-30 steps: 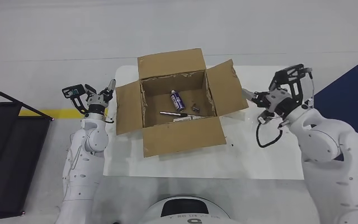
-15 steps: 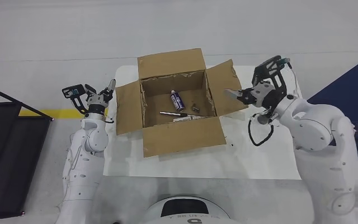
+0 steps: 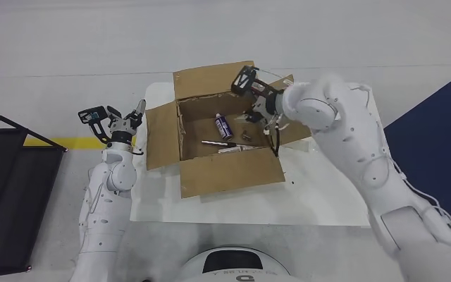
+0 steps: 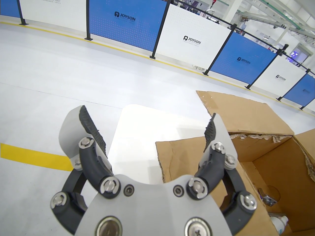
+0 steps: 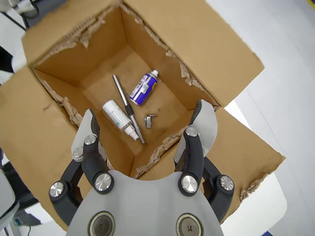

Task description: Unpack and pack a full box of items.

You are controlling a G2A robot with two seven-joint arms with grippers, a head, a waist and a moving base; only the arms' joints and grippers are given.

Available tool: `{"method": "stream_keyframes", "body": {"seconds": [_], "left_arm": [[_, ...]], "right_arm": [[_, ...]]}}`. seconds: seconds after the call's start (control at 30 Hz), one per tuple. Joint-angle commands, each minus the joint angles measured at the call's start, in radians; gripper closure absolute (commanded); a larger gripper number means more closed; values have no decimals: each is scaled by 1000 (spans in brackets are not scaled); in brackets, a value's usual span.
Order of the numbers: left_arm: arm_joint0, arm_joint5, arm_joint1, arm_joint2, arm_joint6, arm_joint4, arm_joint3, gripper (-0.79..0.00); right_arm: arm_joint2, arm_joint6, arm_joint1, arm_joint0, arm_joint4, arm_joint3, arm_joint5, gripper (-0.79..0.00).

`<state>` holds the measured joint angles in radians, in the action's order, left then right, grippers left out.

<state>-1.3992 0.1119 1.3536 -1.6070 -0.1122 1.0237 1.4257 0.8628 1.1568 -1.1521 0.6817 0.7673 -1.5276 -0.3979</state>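
— Over the box [image 3: 229, 173], your right gripper [image 5: 145, 110] hangs wide open, empty.
— And my left gripper [image 4: 147, 114]?
— Just beside the box, spread wide too, holding nothing. Can [image 5: 144, 88], tube [image 5: 118, 117], pen [image 5: 128, 108] and bracket [image 5: 148, 120] lie inside it.
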Motion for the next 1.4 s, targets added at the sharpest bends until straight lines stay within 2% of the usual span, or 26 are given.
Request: {"method": "stream_keyframes", "body": {"seconds": [0.0, 0.1, 0.13, 0.23, 0.43, 0.63, 0.87, 1.13, 1.27, 1.37], "left_arm": [[0, 0, 0, 0, 0, 0, 0, -785], [0, 0, 0, 0, 0, 0, 0, -785], [0, 0, 0, 0, 0, 0, 0, -785], [0, 0, 0, 0, 0, 0, 0, -785], [0, 0, 0, 0, 0, 0, 0, -785], [0, 0, 0, 0, 0, 0, 0, -785], [0, 0, 0, 0, 0, 0, 0, -785], [0, 0, 0, 0, 0, 0, 0, -785], [0, 0, 0, 0, 0, 0, 0, -785], [0, 0, 0, 0, 0, 0, 0, -785]], "right_arm": [[-59, 36, -15, -40, -2, 54, -14, -619], [-123, 63, -36, -81, -5, 106, -40, -486], [-143, 69, -43, -93, -7, 121, -45, -416], [-200, 79, -68, -129, -14, 168, -46, -376], [-311, 84, -126, -185, -50, 299, -71, -332], [-408, 84, -189, -222, -58, 456, -90, -339], [-479, 33, -262, -260, -44, 606, -86, -339], [-545, 29, -345, -283, -8, 764, -58, -351], [-568, 26, -387, -293, 5, 842, -47, -286], [-578, 15, -416, -301, 8, 891, -58, -191]]}}
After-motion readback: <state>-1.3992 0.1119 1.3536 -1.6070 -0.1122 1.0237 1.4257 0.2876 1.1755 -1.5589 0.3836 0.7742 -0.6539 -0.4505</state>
